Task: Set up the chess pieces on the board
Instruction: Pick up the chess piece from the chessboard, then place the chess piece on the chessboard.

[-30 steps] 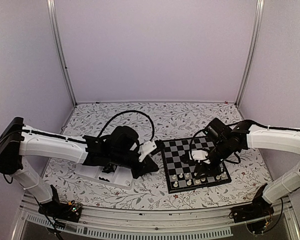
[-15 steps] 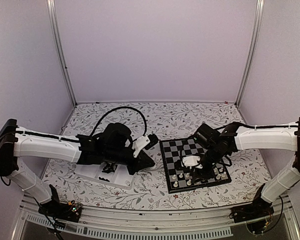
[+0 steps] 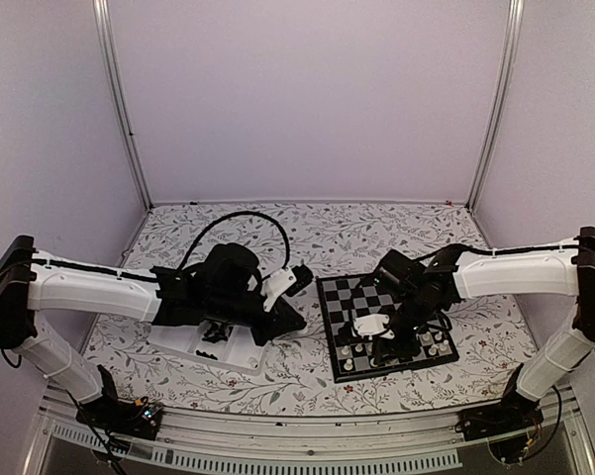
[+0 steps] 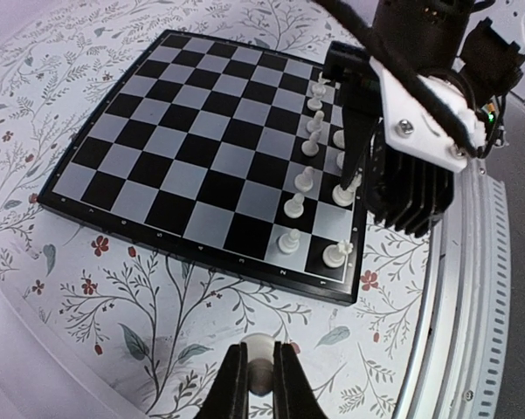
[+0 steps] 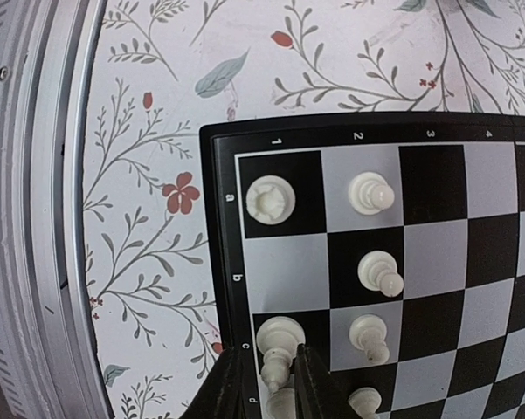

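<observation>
The board (image 3: 348, 297) lies right of centre, with white chess pieces (image 4: 306, 179) in two rows along its near edge. My left gripper (image 4: 260, 353) hovers over the floral table just off the board's near-left corner, shut on a small white chess piece (image 4: 259, 346). My right gripper (image 5: 266, 347) is low over the board's near-left corner. Its fingers straddle the top of a white piece (image 5: 280, 334) that stands on the c1 square. The right finger is against that piece and a small gap shows on the left. No black pieces show on the board.
A clear plastic tray (image 3: 193, 346) holding dark pieces lies under the left arm, left of the board. The table's metal front rail (image 5: 35, 218) runs close to the board's near edge. Both grippers work close together at that corner (image 3: 327, 341).
My right arm has slid left along the board's near rows and lowered over the corner pieces, its jaws narrowing. The left arm drew back slightly, then stayed still with its piece.
</observation>
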Motion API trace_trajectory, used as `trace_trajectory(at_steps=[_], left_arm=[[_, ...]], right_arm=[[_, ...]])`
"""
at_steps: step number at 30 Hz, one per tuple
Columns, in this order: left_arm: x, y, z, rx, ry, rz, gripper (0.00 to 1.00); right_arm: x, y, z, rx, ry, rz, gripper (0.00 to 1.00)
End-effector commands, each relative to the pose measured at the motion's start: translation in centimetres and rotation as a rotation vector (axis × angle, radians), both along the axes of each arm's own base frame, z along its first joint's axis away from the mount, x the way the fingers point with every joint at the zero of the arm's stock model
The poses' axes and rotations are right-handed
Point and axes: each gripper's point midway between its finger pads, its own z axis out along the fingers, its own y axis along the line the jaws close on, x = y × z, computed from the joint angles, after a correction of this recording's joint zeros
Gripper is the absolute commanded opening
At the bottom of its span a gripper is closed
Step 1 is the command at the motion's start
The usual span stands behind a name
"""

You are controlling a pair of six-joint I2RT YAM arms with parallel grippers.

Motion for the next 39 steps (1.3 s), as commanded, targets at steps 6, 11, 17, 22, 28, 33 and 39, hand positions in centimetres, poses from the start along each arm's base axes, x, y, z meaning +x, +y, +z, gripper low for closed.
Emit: trace_trajectory(at_steps=[6,11,17,22,28,33,39], left_arm=[[0.4,-0.9,0.5,-0.033,0.019,-0.023,0.03],[0.3,-2.4,0.9,-0.046,0.021,-0.058,0.03],[-0.5,-5.3,1.3,-0.041,-0.007,-0.136,0.03],[-1.8,-7.8,0.1,0.017,-0.017,-0.214,0.03],[-2.9,-10.9,-0.7,0.051,-0.036,-0.276,0.03],[-3.4,-12.8,-1.8,0.093,-0.058,-0.304,0.03],[-3.4,-14.5,-4.0,0.178,-0.018,-0.300,0.03]], right_arm=[[0.2,1.3,2.3,0.040,-0.004,0.017,0.06],[0.9,1.8,5.4,0.089,-0.041,0.010,0.03],[2.5,0.2,8.8,0.143,-0.081,-0.057,0.02],[4.1,-3.6,10.9,0.191,-0.119,-0.174,0.02],[3.8,-8.3,10.0,0.139,-0.149,-0.272,0.02],[2.1,-10.3,7.9,0.070,-0.128,-0.295,0.02],[1.2,-11.7,5.6,0.003,-0.119,-0.307,0.03]])
